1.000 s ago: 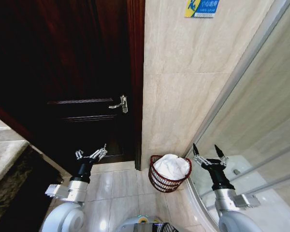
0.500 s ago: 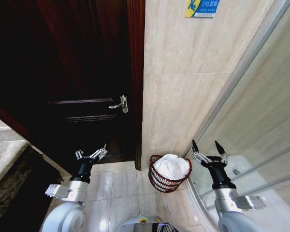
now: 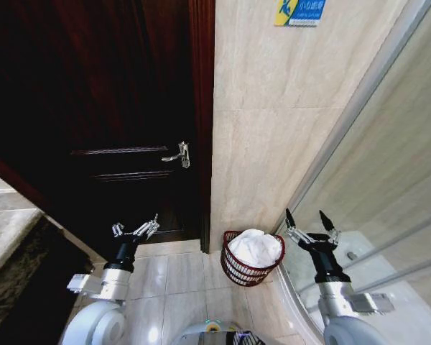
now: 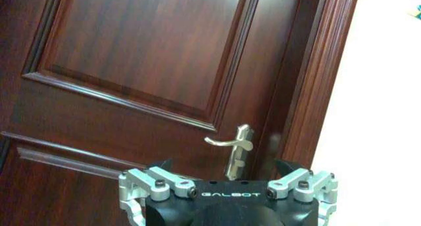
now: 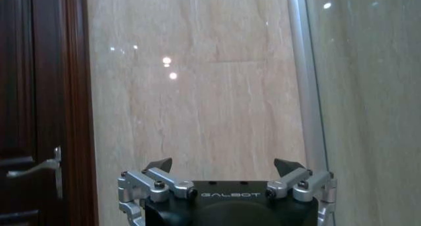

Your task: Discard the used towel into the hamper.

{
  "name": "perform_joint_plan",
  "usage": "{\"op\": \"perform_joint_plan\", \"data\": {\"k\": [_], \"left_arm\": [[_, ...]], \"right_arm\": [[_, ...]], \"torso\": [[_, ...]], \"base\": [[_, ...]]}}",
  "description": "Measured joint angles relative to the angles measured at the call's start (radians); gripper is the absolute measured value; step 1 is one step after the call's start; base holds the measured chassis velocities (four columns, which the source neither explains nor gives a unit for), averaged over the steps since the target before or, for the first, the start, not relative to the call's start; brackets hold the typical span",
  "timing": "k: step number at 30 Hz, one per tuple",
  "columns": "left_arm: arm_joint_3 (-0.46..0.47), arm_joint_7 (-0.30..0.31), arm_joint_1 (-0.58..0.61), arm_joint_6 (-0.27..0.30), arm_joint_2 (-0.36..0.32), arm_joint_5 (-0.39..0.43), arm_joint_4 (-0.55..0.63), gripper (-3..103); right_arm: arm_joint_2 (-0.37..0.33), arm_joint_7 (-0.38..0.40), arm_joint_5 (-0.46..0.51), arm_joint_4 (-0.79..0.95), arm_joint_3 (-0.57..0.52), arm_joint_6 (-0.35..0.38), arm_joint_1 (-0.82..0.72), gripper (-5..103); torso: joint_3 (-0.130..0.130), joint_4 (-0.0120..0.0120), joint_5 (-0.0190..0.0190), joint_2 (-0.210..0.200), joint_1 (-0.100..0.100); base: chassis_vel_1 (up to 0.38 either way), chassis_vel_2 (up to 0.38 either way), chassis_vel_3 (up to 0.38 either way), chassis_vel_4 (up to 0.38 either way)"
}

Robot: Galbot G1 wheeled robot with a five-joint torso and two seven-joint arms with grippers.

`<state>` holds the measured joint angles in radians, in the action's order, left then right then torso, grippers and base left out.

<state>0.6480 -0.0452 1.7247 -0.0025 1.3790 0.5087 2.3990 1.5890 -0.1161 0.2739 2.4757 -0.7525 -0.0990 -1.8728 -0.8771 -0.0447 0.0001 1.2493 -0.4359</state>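
Observation:
The hamper (image 3: 238, 272), a small dark red wire basket, stands on the floor against the tiled wall. A white towel (image 3: 254, 246) lies bunched inside it, heaped above the rim. To the right of the hamper my right gripper (image 3: 307, 218) is held up, open and empty, its black fingertips spread; in the right wrist view that gripper (image 5: 224, 163) points at the beige wall. On the left my left gripper (image 3: 136, 228) is raised in front of the dark door, open and empty; in the left wrist view it (image 4: 224, 163) faces the door handle (image 4: 230, 144).
A dark wooden door (image 3: 93, 122) with a metal handle (image 3: 178, 154) fills the left. Beige tiled wall (image 3: 273, 129) stands behind the hamper. A glass shower screen (image 3: 388, 187) with a metal frame runs along the right. Light floor tiles (image 3: 179, 277) lie between my arms.
My right gripper has shifted slightly upward and leftward beside the hamper. The left arm, the hamper and the towel are unchanged.

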Motion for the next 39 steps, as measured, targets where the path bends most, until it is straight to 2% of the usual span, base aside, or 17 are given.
{"op": "perform_joint_plan", "data": {"k": [6,39], "left_arm": [[0.0,0.0,0.0,0.0,0.0,0.0,0.0,100],[0.0,0.0,0.0,0.0,0.0,0.0,0.0,100]], "right_arm": [[-0.002,0.015,0.001,0.01,0.004,0.022,-0.012,100],[-0.002,0.015,0.003,0.011,0.005,0.024,-0.012,100]], "torso": [[0.0,0.0,-0.0001,0.0,0.0],[0.0,0.0,-0.0001,0.0,0.0]], "base": [[0.0,0.0,0.0,0.0],[0.0,0.0,0.0,0.0]]}}
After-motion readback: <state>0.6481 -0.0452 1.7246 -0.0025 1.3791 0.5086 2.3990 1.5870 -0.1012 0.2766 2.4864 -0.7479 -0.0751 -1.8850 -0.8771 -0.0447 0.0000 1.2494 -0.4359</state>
